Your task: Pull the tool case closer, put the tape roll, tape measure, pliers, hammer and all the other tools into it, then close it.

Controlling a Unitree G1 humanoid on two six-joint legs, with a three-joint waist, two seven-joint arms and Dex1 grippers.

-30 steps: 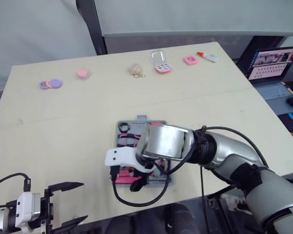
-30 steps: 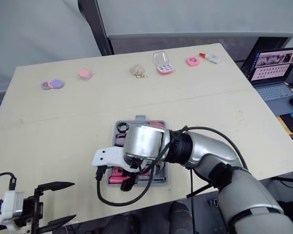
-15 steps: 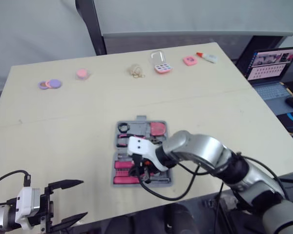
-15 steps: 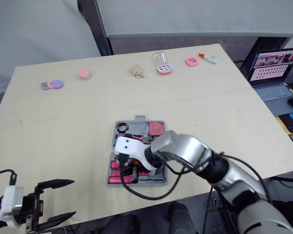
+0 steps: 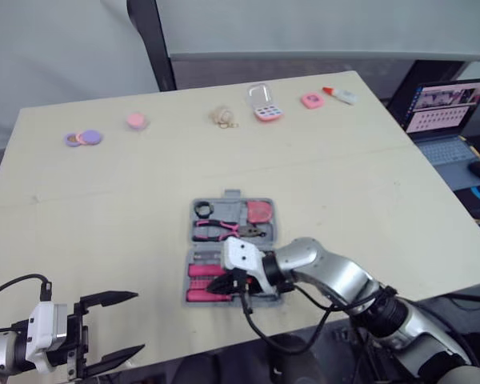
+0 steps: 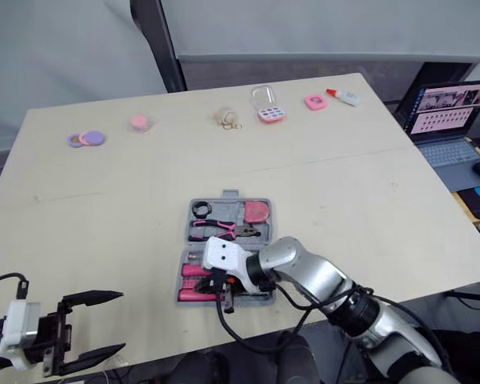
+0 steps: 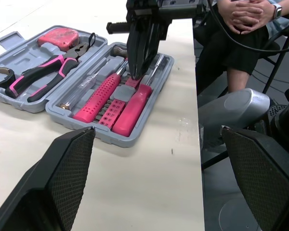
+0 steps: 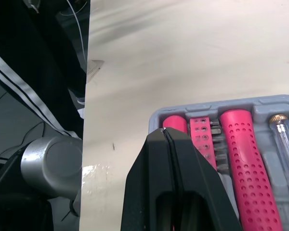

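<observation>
Person's hands (image 7: 245,12) clasped beyond tool case (image 7: 116,138), left wrist view.

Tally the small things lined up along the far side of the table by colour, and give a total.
Pink: 3 (round pad, lidded box, square piece)
Purple and pink: 1 (disc stack)
Beige: 1 (bundle)
White with red cap: 1 (bottle)
Total: 6

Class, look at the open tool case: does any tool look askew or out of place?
Nothing stands out: the pliers and pink-handled tools lie flat inside the tool case, the shut right gripper tipped into its near half.
</observation>
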